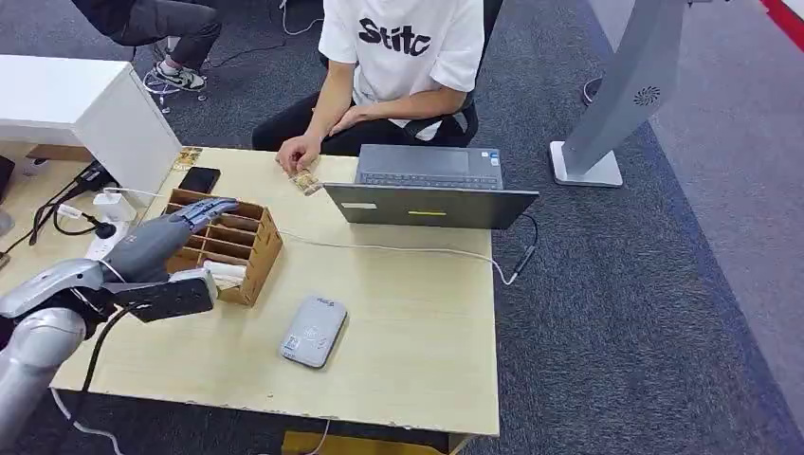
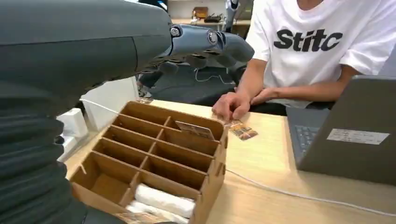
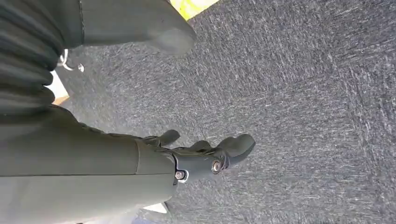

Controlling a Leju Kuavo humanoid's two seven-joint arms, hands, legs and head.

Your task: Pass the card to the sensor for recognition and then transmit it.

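Wooden table [image 1: 408, 322] in front of the robot, a seated person [image 1: 403, 57] in a white shirt at its far side. Open grey laptop [image 1: 429, 185] near the person, lid toward the robot. Cardboard divider box [image 1: 228, 248] on the robot's left part of the table; white rolls in its nearest compartment, one card [image 2: 194, 130] standing upright in a far compartment. Grey sensor [image 1: 314, 331] lies flat on the table, near the box, apart from it. Left hand [image 1: 175, 237] hovers over the box, fingers stretched and spread, holding nothing. Right hand [image 3: 205, 156] hangs over grey carpet, fingers loosely apart, empty. Person's hand [image 1: 299, 154] rests on the table touching another card [image 1: 305, 182] by the laptop. Black phone [image 1: 199, 179] beyond the box.
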